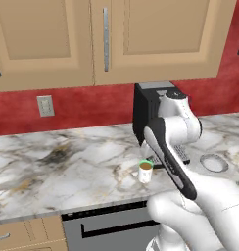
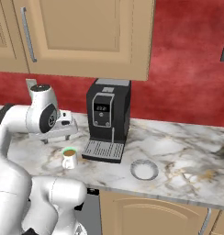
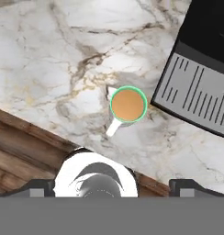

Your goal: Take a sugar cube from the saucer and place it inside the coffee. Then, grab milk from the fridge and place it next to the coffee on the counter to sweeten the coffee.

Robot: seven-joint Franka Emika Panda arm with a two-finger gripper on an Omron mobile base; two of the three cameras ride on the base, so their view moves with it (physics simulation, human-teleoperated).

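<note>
Standing upright on the counter point(image 1: 67, 162), the coffee point(image 1: 145, 171) is a white mug with a green rim and brown liquid, its handle pointing toward the counter's front edge in the hand view; just beside it sits the black coffee machine point(image 2: 107, 124), whose grey drip grille point(image 2: 103, 150) lies close to the mug without touching it; the saucer point(image 2: 144, 169) rests on the marble on the far side of the machine, well apart from the mug; the gripper point(image 2: 56, 137) hangs above the coffee, pointing down, its fingers point(image 3: 40, 187) spread wide and holding nothing; tan wall cabinets point(image 1: 107, 39) hang over a red wall point(image 2: 187, 82).
</note>
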